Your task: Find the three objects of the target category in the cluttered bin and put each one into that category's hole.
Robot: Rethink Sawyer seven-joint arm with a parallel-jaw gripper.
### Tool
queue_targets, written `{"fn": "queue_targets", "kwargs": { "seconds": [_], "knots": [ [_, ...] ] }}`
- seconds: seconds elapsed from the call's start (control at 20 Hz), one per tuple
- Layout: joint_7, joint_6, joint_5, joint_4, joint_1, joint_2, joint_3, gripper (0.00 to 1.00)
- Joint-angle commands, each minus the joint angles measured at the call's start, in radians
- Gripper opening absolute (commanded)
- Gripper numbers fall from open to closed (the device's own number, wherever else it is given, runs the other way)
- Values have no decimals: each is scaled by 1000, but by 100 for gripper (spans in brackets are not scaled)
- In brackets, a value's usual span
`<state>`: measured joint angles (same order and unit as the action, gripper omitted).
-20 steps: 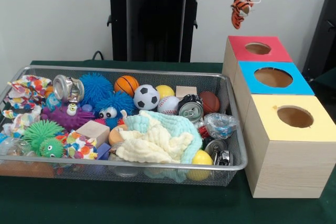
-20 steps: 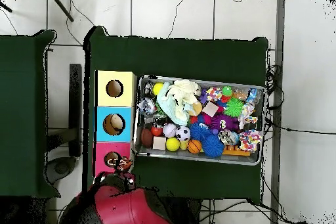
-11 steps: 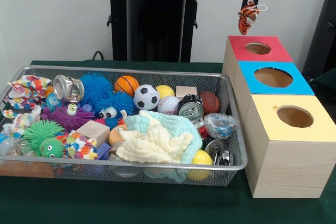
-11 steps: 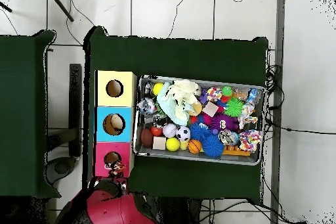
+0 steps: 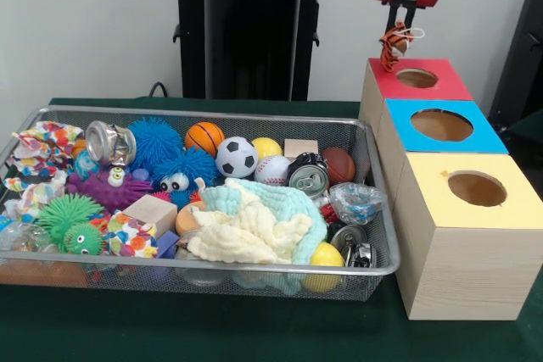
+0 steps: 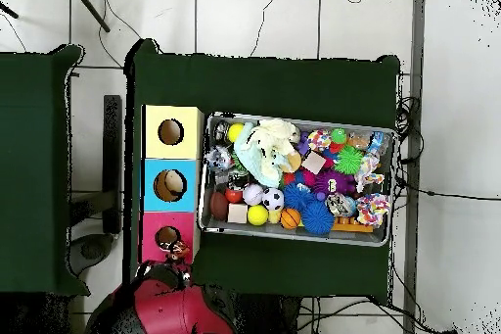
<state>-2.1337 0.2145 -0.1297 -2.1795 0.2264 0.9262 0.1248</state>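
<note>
No legible writing is visible. The pincer [image 5: 396, 30] pinches a striped orange tiger toy [image 5: 390, 47] above the rear edge of the red-topped wooden box [image 5: 441, 84], beside its round hole [image 5: 417, 78]. The wire-mesh bin [image 5: 373, 167] holds fuzzy balls, cans and cloth.

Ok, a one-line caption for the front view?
Gripper holds a striped tiger toy above the red box beside the cluttered bin.

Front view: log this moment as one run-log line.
gripper | shut on tiger toy | above red box, beside its hole | not released | bin full
</note>
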Motion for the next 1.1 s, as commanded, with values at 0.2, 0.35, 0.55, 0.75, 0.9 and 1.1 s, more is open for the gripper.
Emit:
{"fn": "queue_targets", "kwargs": {
  "seconds": [0.2, 0.35, 0.55, 0.75, 0.9, 1.1],
  "knots": [
    [-198, 58, 110, 158, 35, -43, 56, 0],
    [-196, 77, 126, 169, 55, -42, 71, 0],
    [-201, 67, 148, 179, 79, -65, 84, 0],
    [-208, 20, 174, 181, 98, -111, 83, 0],
    [-213, -59, 192, 162, 91, -158, 60, 0],
    [-199, -123, 193, 153, 73, -199, 39, 0]
  ]
}}
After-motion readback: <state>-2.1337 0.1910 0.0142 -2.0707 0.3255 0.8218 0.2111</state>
